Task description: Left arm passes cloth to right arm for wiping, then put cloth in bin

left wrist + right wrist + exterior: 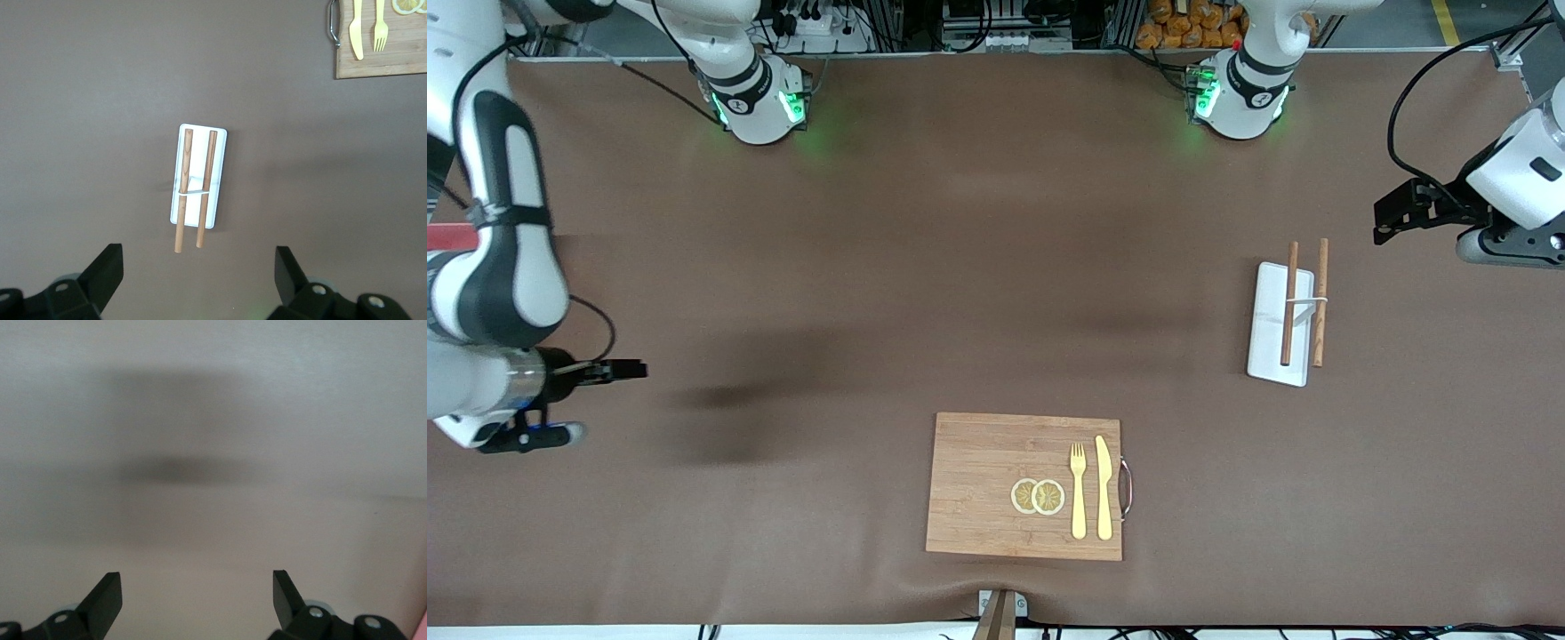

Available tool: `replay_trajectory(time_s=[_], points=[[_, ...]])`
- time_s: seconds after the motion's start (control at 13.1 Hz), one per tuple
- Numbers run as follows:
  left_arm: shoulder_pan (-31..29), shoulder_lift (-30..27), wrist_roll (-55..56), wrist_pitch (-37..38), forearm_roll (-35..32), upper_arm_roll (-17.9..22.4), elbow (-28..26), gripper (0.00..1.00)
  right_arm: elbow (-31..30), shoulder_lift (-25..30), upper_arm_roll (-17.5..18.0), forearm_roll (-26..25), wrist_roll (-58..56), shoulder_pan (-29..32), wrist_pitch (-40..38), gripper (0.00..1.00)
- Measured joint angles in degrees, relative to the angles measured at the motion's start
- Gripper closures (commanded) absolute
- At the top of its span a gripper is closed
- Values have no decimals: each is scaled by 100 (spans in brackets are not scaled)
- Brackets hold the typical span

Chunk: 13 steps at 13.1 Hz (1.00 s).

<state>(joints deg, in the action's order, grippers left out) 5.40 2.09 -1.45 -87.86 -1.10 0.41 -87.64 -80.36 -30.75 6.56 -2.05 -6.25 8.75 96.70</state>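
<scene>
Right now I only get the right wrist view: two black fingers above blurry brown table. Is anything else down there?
Observer: Yes. A rectangular wooden board lies near the front camera, carrying a yellow fork, a yellow knife and two lemon slices.
Operator: Anything more?
Observer: A flat white tray with two brown wooden sticks lies toward the left arm's end.
Operator: Where are the arms?
Observer: The left gripper hovers open over the table beside that tray; your right gripper, open, is at the right arm's end.
</scene>
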Motion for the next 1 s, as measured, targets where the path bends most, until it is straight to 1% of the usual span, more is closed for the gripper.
replay_trajectory(time_s=[0.23, 0.38, 0.54, 0.69, 0.84, 1.0], points=[[-126, 10, 6, -2, 0, 13, 0, 0, -811, 873, -4, 0, 452, -131, 185, 0], [-168, 12, 6, -5, 0, 21, 3, 0, -1188, 1529, -36, 37, 640, -120, 156, 0], [-166, 15, 92, -5, 0, 4, 5, 0, -1350, 2146, -95, 420, 693, -26, 7, 0], [-162, 15, 373, -5, 0, -19, 10, 0, -1455, 2650, -122, 639, 693, 96, -217, 0], [-159, 15, 414, -5, 0, -30, 12, 0, -1571, 2894, -117, 681, 693, 111, -223, 0], [-158, 15, 414, -5, 0, -30, 16, 0, -1537, 2924, -110, 689, 693, 110, -149, 0]])
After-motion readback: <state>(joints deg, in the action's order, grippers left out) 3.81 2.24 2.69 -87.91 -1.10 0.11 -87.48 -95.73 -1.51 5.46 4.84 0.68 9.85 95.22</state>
